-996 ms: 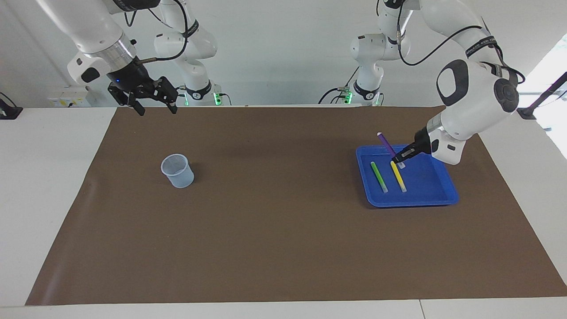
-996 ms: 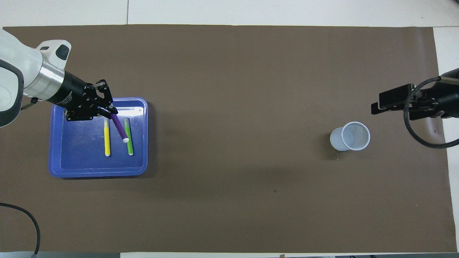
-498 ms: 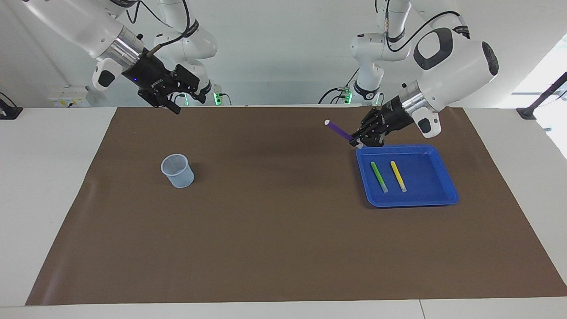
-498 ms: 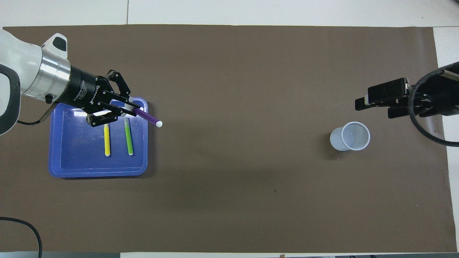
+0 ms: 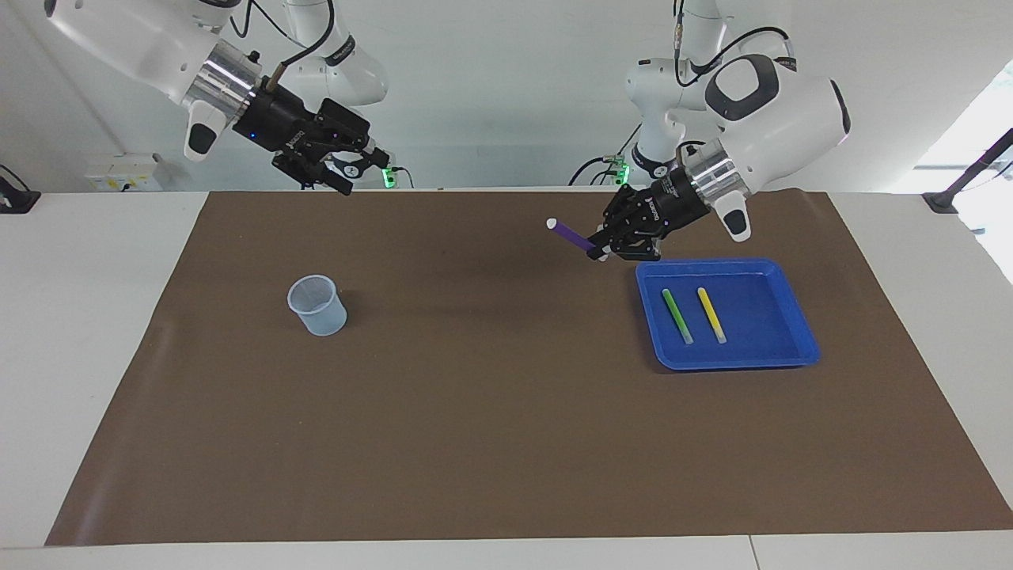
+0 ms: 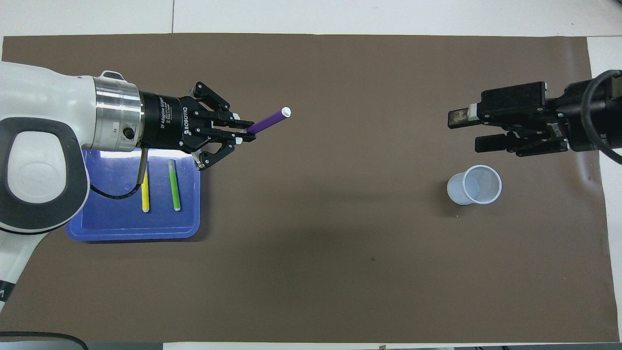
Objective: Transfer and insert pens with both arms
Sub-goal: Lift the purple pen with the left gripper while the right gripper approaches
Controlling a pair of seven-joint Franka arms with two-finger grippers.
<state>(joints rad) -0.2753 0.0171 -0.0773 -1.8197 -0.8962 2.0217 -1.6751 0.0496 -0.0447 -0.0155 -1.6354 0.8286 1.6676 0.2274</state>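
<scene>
The purple pen [image 5: 573, 237] is up in the air over the brown mat [image 5: 506, 443], just off the corner of the blue tray [image 5: 799, 336] at the left arm's end of the table, and it is pinched at one end by the left gripper [image 5: 603, 252], whose fingertips are closed tight on it. It sticks out slanting upward toward the middle of the table with its pale cap end leading, which I judge is so that the free length is offered for the other arm to take hold of. In the overhead view the same pen [image 6: 268, 120] points aslant, toward the upper right, past the right gripper [image 6: 465, 130], which hangs in the air over the mat at the right arm's end with its two fingers spread apart and turned toward the pen, apparently ready to receive it; the two are well apart, so no handover has begun. The cup [image 5: 317, 305] stands upright on the mat at the right arm's end, close to where the right gripper works, which suits it as the place where the pens are to be dropped in; nothing shows inside it. The green pen [image 5: 677, 316] and the yellow pen [image 5: 711, 314] lie side by side, not touching, on the floor of the tray, waiting their turn.
</scene>
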